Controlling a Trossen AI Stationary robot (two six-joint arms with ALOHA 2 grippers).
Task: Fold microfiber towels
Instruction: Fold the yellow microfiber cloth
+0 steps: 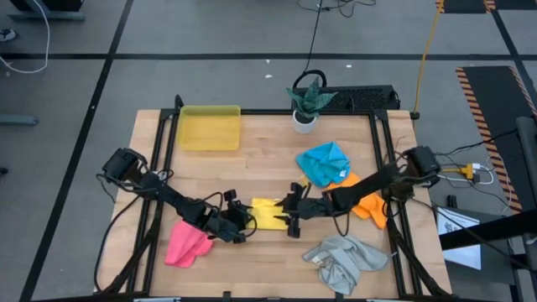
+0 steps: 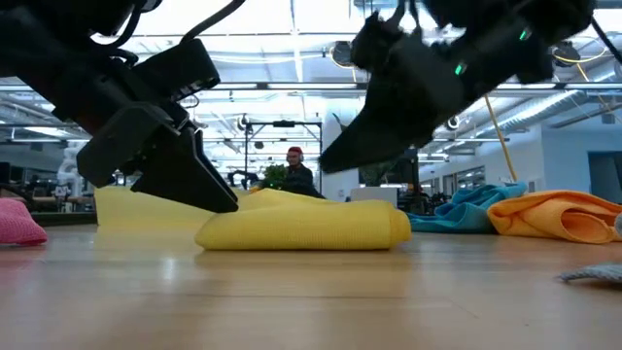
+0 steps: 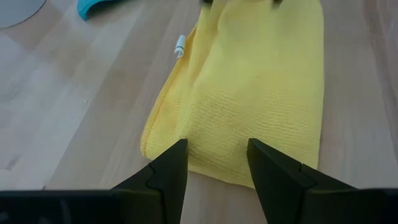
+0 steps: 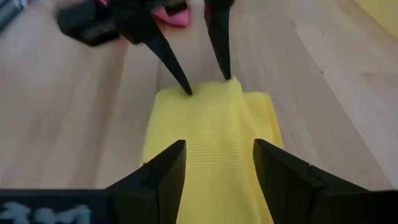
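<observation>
From above we see the folded yellow towel (image 1: 267, 213) mid-bench between the left gripper (image 1: 241, 225) and right gripper (image 1: 293, 213). Level with the bench, it lies flat. Through both wrist cameras we see fingers (image 3: 166, 168) parted, holding nothing.

bright even overhead light; soft shadows; ceiling glare in low view, near tabletop blurred.
</observation>
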